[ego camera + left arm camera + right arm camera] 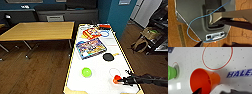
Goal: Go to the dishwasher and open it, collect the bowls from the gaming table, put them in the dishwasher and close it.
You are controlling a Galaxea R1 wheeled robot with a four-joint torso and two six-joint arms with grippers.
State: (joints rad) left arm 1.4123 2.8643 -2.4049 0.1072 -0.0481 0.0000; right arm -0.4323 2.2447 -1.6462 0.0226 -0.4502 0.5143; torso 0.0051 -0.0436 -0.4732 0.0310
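The right gripper (pixel 119 80) reaches the orange bowl (pixel 116 79) near the gaming table (pixel 97 86)'s near right corner; one finger (pixel 198 91) dips inside its rim, though whether it pinches I cannot tell. A thin rim grip could tip it over the edge. The green bowl (pixel 86 72) sits toward the left edge.

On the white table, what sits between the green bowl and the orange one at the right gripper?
Nothing stands there. In the head view only bare white tabletop separates the green bowl from the orange bowl; the right wrist view shows that stretch bare too.
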